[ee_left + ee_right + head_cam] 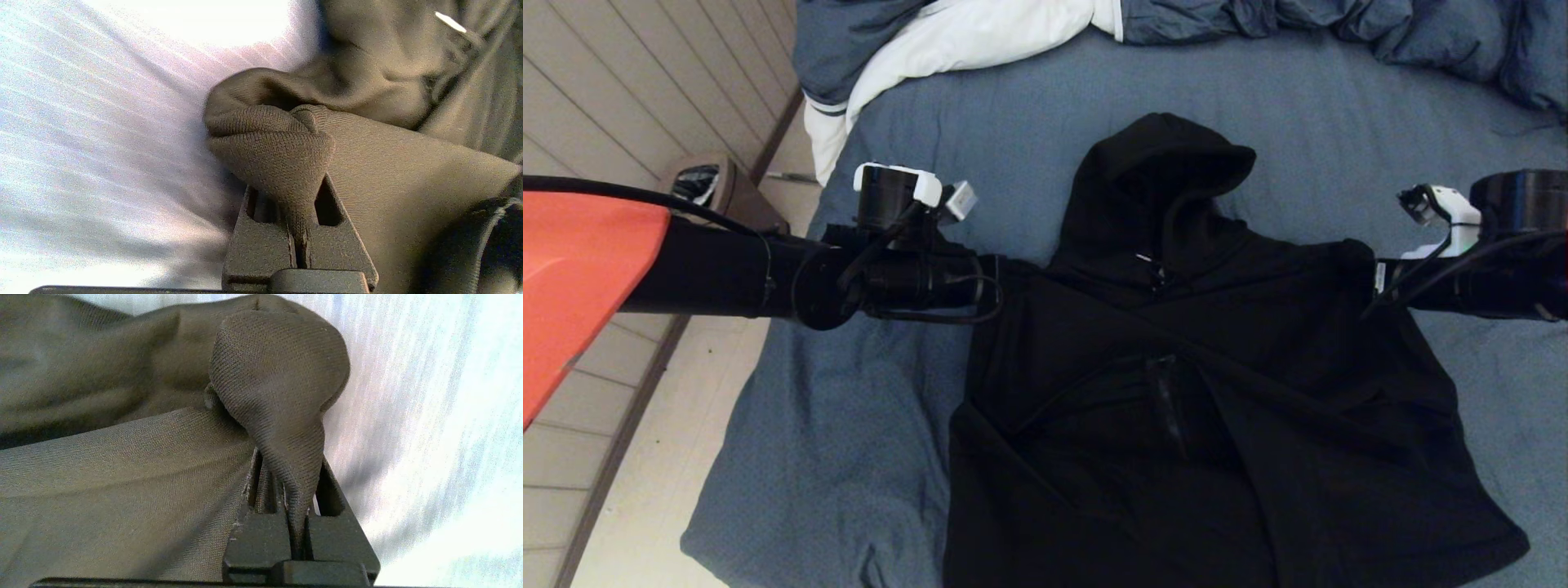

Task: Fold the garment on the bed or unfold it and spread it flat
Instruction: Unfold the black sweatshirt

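The bed [915, 392] carries the garment [1176, 392], which lies spread between both tools. The left tool [301, 241] and right tool [298, 535] each clench a shoulder pinch. A good lift likely keeps both level and pulls evenly, holding the cloth taut.

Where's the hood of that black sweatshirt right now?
In the head view the hood lies on the bed at the sweatshirt's far end, midway between the two arms, pointing toward the rumpled duvet.
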`<state>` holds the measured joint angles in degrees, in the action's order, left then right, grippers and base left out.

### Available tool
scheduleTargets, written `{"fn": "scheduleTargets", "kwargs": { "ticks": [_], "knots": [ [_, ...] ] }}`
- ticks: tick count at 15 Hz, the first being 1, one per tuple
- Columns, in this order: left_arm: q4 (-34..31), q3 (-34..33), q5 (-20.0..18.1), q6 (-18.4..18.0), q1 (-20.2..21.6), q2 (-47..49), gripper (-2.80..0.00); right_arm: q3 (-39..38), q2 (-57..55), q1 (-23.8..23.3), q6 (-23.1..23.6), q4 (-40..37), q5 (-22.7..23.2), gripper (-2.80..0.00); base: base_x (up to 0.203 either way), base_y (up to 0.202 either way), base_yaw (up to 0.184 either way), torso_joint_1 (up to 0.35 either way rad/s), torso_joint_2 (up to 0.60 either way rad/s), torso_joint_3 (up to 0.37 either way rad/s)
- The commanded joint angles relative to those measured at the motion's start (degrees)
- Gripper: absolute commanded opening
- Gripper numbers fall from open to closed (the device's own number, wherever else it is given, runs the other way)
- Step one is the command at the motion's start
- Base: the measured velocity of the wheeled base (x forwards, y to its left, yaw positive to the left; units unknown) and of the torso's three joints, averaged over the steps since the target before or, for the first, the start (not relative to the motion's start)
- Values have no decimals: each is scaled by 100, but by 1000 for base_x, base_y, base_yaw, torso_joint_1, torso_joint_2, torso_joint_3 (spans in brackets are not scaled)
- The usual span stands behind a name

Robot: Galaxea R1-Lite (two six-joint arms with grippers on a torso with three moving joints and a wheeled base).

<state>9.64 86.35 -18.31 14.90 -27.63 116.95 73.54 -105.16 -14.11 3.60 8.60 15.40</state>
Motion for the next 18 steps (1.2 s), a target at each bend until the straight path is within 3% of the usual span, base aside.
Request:
{"fn": "scheduleTargets", "kwargs": {
  "ticks": [1,4,12,15,18],
  "knots": [
    [11,310,153,76,168,108,-280,158,-259,115,-88,419,-375,-280,0,0,0,0,0,0],
    [8,885,532,219,294,278,-280,385,-488,326,-217,1119,-1033,-280,0,0,0,0,0,0],
    [-179,2436,1191,346,311,1168,-280,1267,-974,588,-433,1510,-1792,-280,0,0,0,0,0,0],
    [-150,2465,1189,346,311,1259,-280,1820,-1362,688,-418,1631,-2246,-280,0,0,0,0,0,0],
    [52,2465,1237,353,314,1252,-280,1971,-1472,770,-413,1654,-2312,-280,0,0,0,0,0,0]
  ]
}}
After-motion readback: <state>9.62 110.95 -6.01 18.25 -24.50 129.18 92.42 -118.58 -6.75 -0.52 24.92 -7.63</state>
